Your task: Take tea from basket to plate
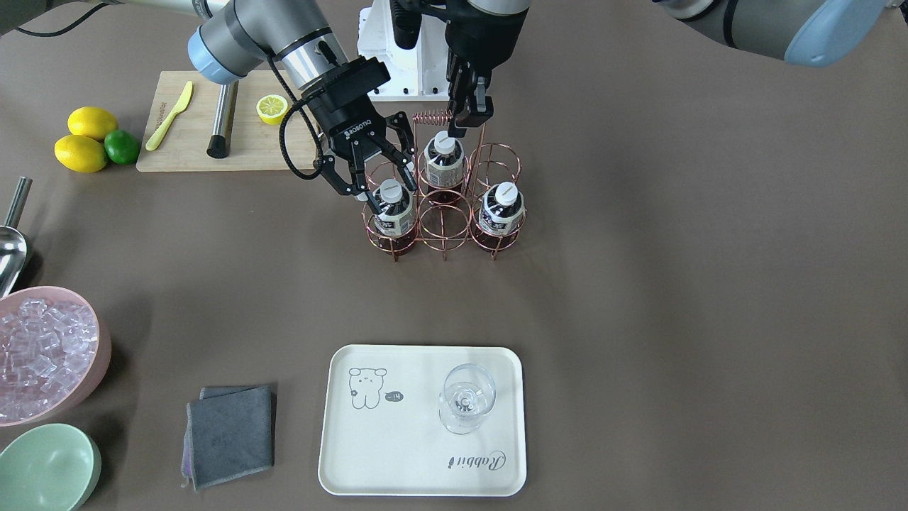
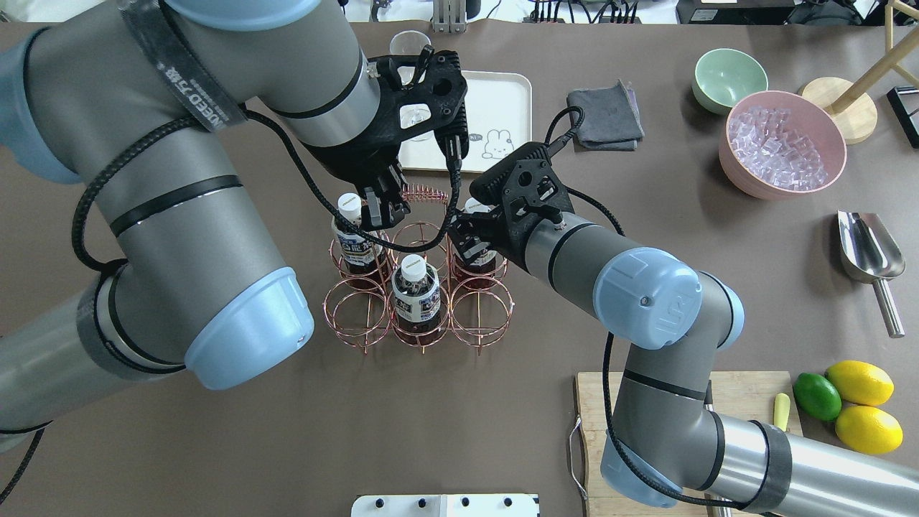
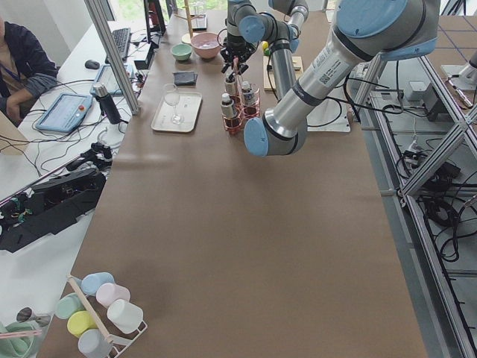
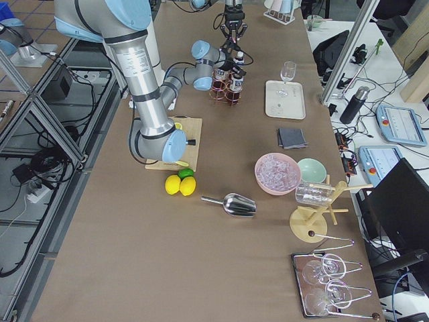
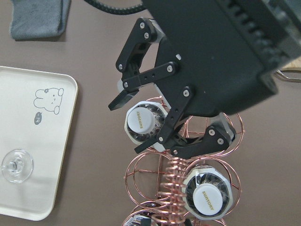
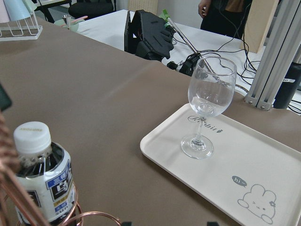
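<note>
The small clear plastic tea bottle with a white cap (image 1: 392, 202) stands upright in a corner cell of the rose-gold wire basket (image 1: 443, 245), not yet lifted. The right claw (image 5: 130, 125) hangs just over its cap with jaws spread to either side, apparently lined up to close on the neck and pull straight up through the ring. The left claw (image 1: 468, 117) looks pinched together on the end of the basket's coiled wire handle (image 1: 431, 116), most likely to pin the light rack down so it does not rise with the bottle. The cream-white rectangular tray with the rabbit drawing (image 1: 397, 454) lies well apart on the brown tabletop (image 1: 638, 284), and its bare half beside the clear wine glass (image 1: 466, 397) seems the natural landing spot. By count: three tea bottles, the other two (image 1: 445, 160) (image 1: 502, 209) also caged, in six ring cells, so three cells hold nothing; one tray; one glass; two claws; farther out, two yellow lemons (image 1: 80, 153), one green lime (image 1: 122, 147) and one pink bowl of ice (image 1: 42, 355).
</note>
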`<state>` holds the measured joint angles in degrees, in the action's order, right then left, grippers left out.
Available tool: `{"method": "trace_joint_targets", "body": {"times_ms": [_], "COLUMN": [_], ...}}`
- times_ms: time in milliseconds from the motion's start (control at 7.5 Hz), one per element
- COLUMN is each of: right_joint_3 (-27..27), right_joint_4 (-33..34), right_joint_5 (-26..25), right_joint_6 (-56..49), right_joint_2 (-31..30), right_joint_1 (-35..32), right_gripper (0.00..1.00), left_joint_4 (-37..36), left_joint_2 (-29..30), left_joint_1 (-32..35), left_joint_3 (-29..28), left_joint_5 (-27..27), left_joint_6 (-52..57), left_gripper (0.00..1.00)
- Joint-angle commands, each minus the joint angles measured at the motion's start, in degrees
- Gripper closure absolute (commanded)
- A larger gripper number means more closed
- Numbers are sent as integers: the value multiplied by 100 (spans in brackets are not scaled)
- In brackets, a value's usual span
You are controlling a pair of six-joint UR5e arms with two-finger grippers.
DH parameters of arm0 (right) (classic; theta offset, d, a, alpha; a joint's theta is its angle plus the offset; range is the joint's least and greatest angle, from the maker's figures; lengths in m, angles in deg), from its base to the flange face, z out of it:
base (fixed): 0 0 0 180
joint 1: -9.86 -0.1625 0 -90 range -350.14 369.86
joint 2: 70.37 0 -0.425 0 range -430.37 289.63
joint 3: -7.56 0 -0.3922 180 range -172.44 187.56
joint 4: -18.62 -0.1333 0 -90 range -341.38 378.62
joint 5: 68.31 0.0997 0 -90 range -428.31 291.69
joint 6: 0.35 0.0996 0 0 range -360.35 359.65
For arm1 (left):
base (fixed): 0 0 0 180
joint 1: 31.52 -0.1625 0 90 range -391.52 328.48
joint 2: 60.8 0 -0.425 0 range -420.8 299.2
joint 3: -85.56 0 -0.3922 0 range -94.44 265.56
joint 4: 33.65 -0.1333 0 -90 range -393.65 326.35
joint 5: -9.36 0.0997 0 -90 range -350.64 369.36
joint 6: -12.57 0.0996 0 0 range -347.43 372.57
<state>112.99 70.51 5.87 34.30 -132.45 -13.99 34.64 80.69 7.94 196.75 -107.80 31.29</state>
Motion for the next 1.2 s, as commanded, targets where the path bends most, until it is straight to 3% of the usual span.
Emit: {"method": "trace_joint_targets", "body": {"times_ms": [0,133,533,667,1067], "right_joint_3": [21,30,57,65,153], "right_joint_4": [-13,-21,-39,-30,22], "right_joint_5": [0,9,26,70,254], "right_joint_6": [60,77,227,244,262], "right_joint_2": [-23,-50,-76,-59,-24], "right_joint_1": [29,29,29,29,-102], "right_gripper": [39,42,93,100,100], "left_joint_4": [-9,0,0,0,-8], "left_joint_2": [-17,-17,-17,-25,-25], "left_joint_1": [9,9,9,9,9], "left_joint_3": [0,0,0,0,8], "left_joint_5": [0,0,0,0,9], "left_joint_6": [0,0,0,0,0], "left_gripper": [100,100,100,100,100]}}
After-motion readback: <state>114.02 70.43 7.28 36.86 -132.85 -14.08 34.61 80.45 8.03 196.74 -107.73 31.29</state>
